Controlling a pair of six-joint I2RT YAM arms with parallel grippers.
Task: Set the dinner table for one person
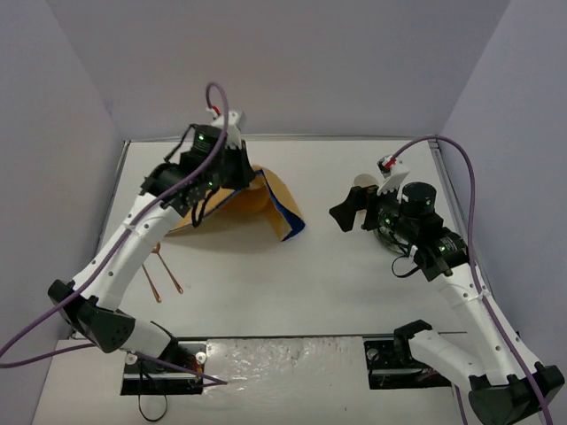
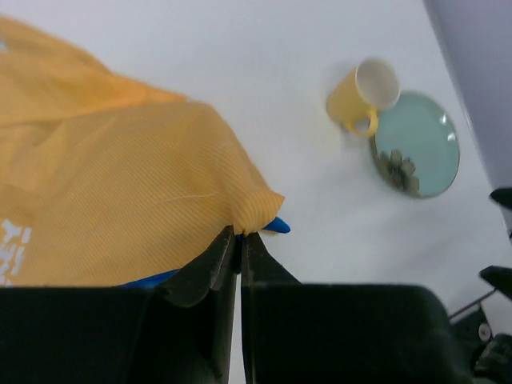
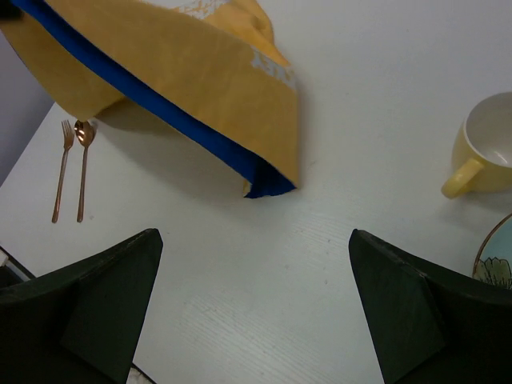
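The white dinner table (image 1: 292, 283) carries an orange-yellow cloth (image 1: 257, 208) with a blue edge. My left gripper (image 2: 240, 234) is shut on the middle of the cloth's blue edge and holds that part raised at the back left (image 1: 232, 166). The rest of the cloth drapes down to the table. My right gripper (image 3: 254, 240) is open and empty above bare table, right of the cloth's blue tip (image 3: 268, 186). A yellow cup (image 2: 364, 96) stands next to a teal plate (image 2: 416, 144) on the right.
A copper fork (image 3: 62, 168) and spoon (image 3: 82, 164) lie side by side left of the cloth, also in the top view (image 1: 164, 274). The cup (image 3: 488, 152) and plate rim (image 3: 498, 254) sit beside my right gripper (image 1: 350, 212). Pale walls enclose three sides.
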